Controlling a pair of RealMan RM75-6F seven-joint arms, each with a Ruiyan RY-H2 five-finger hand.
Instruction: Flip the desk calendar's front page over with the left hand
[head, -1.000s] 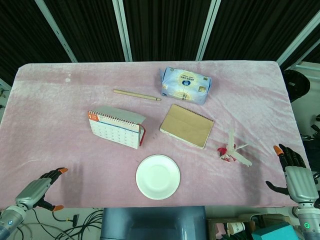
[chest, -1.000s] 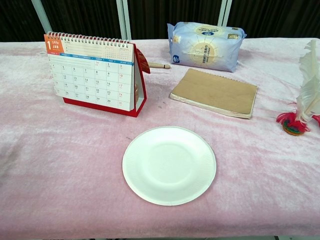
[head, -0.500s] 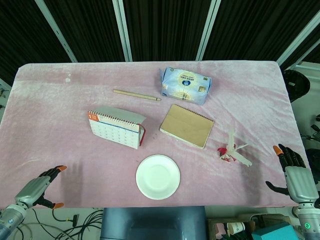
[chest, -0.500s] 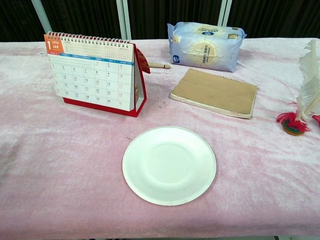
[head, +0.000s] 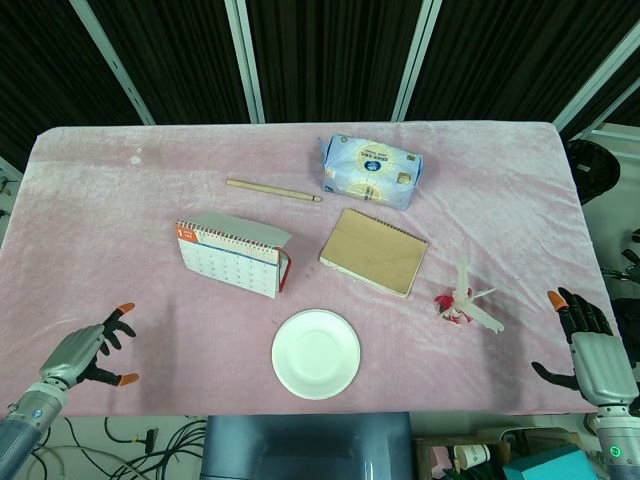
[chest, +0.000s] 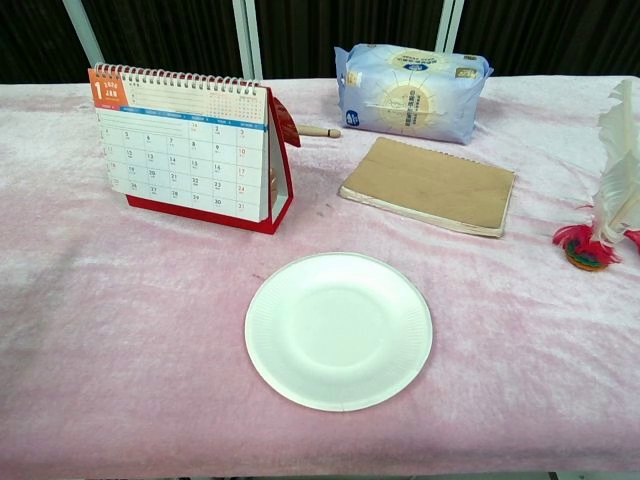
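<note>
The desk calendar (head: 231, 258) stands upright on its red base at the table's left middle, its January page facing me; the chest view shows the desk calendar (chest: 190, 150) with its spiral binding along the top. My left hand (head: 88, 352) hovers over the near left corner of the table, fingers spread, holding nothing, well short of the calendar. My right hand (head: 590, 345) stays off the table's near right edge, fingers apart and empty. Neither hand appears in the chest view.
A white paper plate (head: 316, 353) lies in front of the calendar. A brown notebook (head: 374, 251), a blue tissue pack (head: 370, 170), a wooden stick (head: 273, 190) and a feathered shuttlecock (head: 463, 298) sit farther back and right on the pink cloth (head: 120, 210).
My left hand has risen and moved forward over the table's near left corner, its fingers spreading wider. The right hand and the calendar have not moved.
</note>
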